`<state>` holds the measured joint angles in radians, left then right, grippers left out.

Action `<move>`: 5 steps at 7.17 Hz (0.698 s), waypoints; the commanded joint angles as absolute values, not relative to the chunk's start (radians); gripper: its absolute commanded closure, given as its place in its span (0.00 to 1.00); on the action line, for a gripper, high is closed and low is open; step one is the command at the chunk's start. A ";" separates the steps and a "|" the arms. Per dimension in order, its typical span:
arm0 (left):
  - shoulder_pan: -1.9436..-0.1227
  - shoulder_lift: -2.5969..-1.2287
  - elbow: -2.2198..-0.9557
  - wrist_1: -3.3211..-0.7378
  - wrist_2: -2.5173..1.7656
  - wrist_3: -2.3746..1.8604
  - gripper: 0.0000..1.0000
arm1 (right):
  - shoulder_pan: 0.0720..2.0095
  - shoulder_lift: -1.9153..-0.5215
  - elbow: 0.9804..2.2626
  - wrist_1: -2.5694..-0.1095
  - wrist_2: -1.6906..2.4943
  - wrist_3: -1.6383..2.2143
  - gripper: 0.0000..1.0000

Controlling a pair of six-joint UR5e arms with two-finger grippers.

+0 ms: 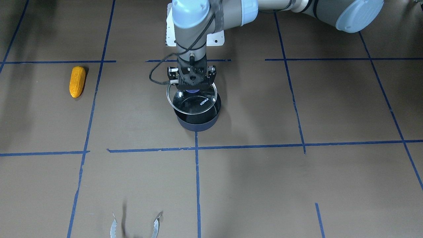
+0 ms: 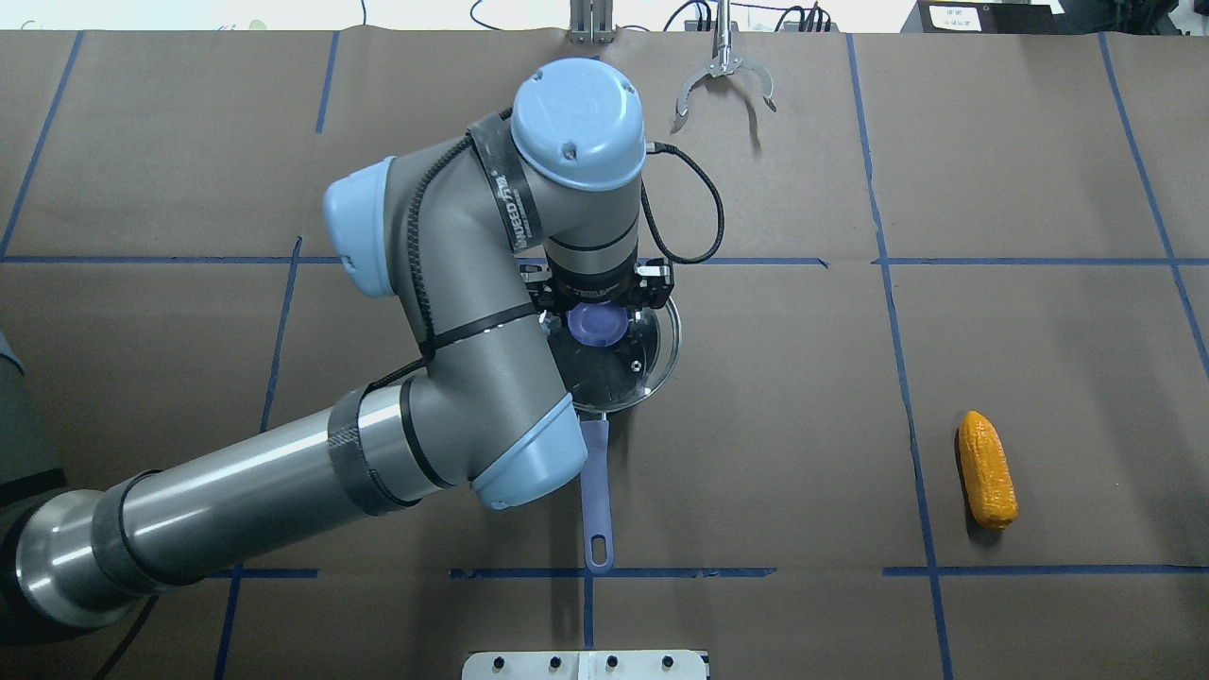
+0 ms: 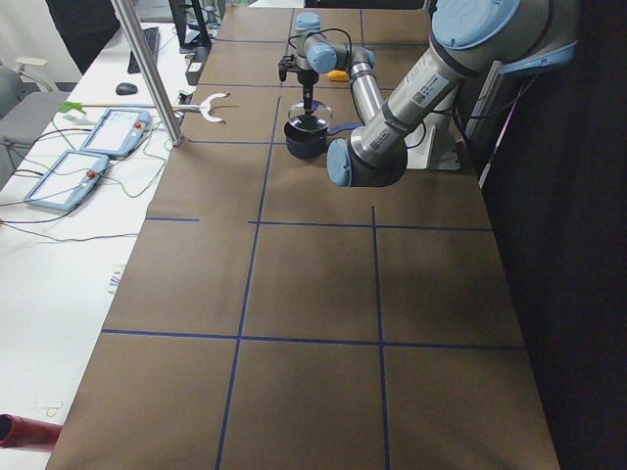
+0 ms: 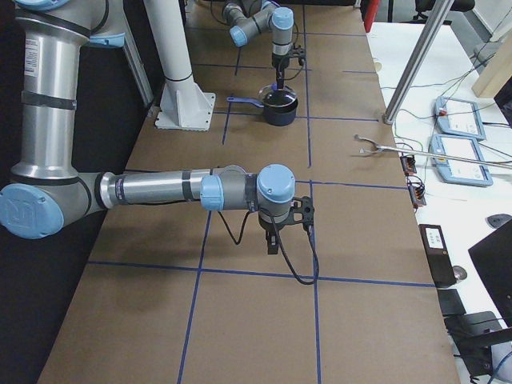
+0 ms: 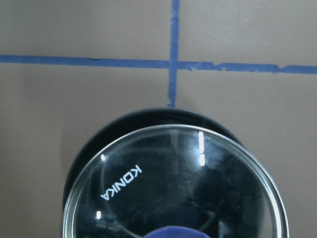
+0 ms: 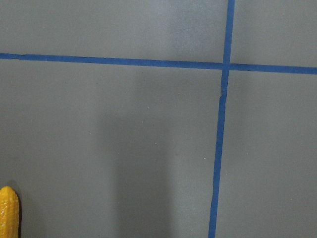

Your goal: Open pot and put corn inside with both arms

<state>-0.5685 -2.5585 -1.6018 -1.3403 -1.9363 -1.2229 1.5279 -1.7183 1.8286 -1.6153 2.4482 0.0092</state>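
Note:
The dark navy pot (image 1: pixel 197 121) stands at the table's middle, its purple-blue handle (image 2: pixel 596 491) pointing toward the robot. My left gripper (image 1: pixel 191 86) is shut on the purple knob (image 2: pixel 597 324) of the glass lid (image 1: pixel 193 100) and holds the lid a little above the pot's rim, slightly off-centre. The left wrist view shows the lid (image 5: pixel 173 183) marked KONKA over the dark pot (image 5: pixel 124 121). The orange-yellow corn (image 2: pixel 987 469) lies on the table far to my right, apart from the pot; its tip shows in the right wrist view (image 6: pixel 9 210). My right gripper (image 4: pixel 288 232) hovers over the table near the corn; I cannot tell if it is open or shut.
A metal claw tool (image 2: pixel 723 80) lies at the table's far edge, also seen in the front view (image 1: pixel 135 224). The white base plate (image 2: pixel 586 664) sits at the near edge. Blue tape lines grid the brown table.

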 commanded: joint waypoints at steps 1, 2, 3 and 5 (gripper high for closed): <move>-0.647 -2.534 -1.730 -1.257 -1.940 -1.212 1.00 | 1.526 -1.720 1.830 -1.614 2.448 0.012 0.00; -0.681 -2.435 -1.823 -1.247 -1.960 -1.192 1.00 | 1.523 -1.720 1.830 -1.614 2.450 0.015 0.00; -0.708 -2.316 -1.918 -1.246 -1.962 -1.058 1.00 | 1.510 -1.720 1.830 -1.614 2.450 0.017 0.00; -0.758 -2.115 -1.977 -1.271 -1.997 -0.887 1.00 | 1.491 -1.718 1.838 -1.614 2.463 0.017 0.00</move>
<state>-0.7338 -2.2350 -1.9357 -1.2557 -1.9804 -0.9907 1.5033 -1.7187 1.8326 -1.6131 2.4556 0.0165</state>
